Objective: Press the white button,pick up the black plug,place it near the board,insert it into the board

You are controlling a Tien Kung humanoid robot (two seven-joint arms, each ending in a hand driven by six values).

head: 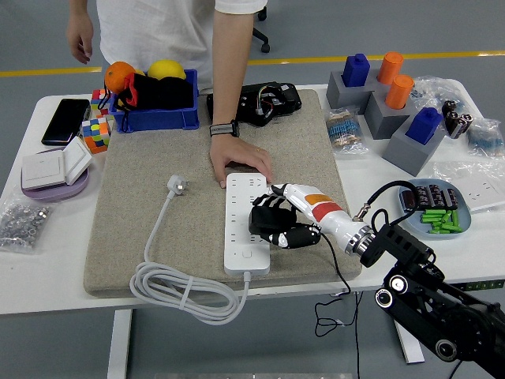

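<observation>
We see the right hand [276,225] over the right edge of the white power strip [246,223], fingers curled in, gripping the black plug; we can't tell if a fingertip touches the strip. The white button [247,254] sits at the strip's near end, uncovered, just left of the hand. Right arm comes in from the lower right; its forearm shell is white with a red-orange patch. Left hand is out of frame.

The strip lies lengthwise on the beige felt mat [158,229]. Its white cable [177,292] coils off the mat's near edge and runs up to the white plug [177,186], which lies on the mat left of the strip, well apart from it. The black plug is in the right hand.

A person stands at the far side, one hand [239,162] flat on the mat pinning the strip's far end, a dark watch on that wrist.

Elsewhere on the table [47,268]: blue bin [154,117] with an orange and a yellow item, Rubik's cube [97,133], black phone [65,120], white wall switch [55,164] on a lilac dish, grey blocks with blue and orange pegs [390,103], blue tray [434,207] with green parts.

No readable labels or brand text at this resolution.
</observation>
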